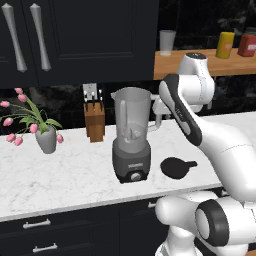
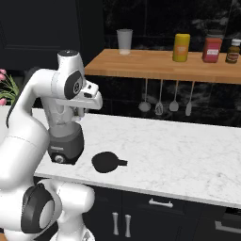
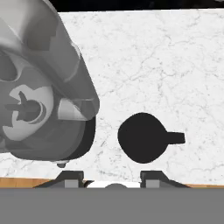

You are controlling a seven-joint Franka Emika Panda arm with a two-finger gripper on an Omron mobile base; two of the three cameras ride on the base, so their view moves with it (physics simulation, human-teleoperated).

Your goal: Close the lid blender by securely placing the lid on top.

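Note:
The blender [image 1: 131, 140] stands on the white marble counter [image 1: 60, 175], its clear grey jar uncovered on a dark base with a front knob. To its right, flat on the counter, lies the black round lid [image 1: 176, 167], its tab pointing right. In the hand view I look down on the jar's open mouth [image 3: 39, 96] at left and on the lid [image 3: 142, 138] right of centre. My gripper [image 3: 111, 178] hovers above them, open, with nothing between its fingertips [image 3: 153, 177]. The right base view shows the lid [image 2: 106, 162] beside the blender base [image 2: 66, 146], apart from it.
A wooden knife block [image 1: 94, 120] stands left of the blender, a grey vase of pink flowers [image 1: 46, 137] farther left. A wooden shelf [image 2: 155, 66] above the counter carries a cup and bottles, and utensils [image 2: 164, 101] hang below it. Bare marble stretches right of the lid.

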